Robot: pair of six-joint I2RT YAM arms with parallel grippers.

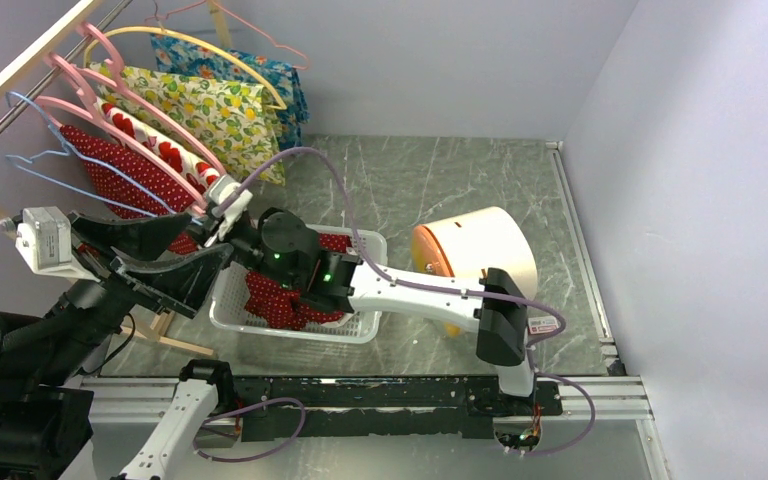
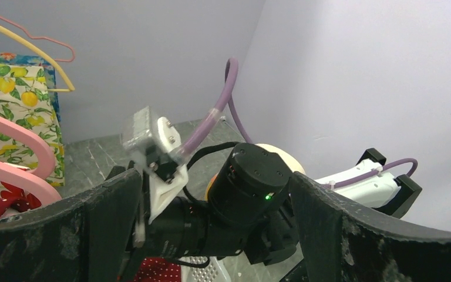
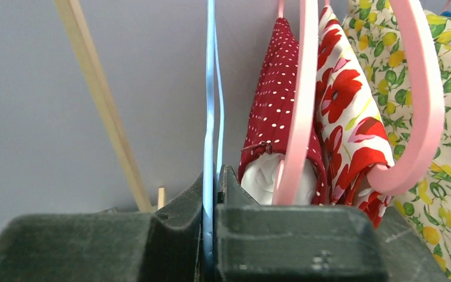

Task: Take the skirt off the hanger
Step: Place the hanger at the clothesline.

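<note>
Soft, even light falls from above in every view, bright with no harsh glare. The counter [image 1: 440,190] carries only a faint sheen and weak, diffuse shadows. Close to the lens, the left hand [image 2: 214,197] shows dark, grainy, blurred fingers [image 2: 53,235]. The right hand [image 3: 214,235] is likewise out of focus, while the blue hanger [image 3: 211,88] in its grip reads sharper.

place: robot lab cell | evidence: plain lilac walls [image 1: 460,60], bolted arm rail [image 1: 410,395], staged garment rack [image 1: 30,60]
</note>
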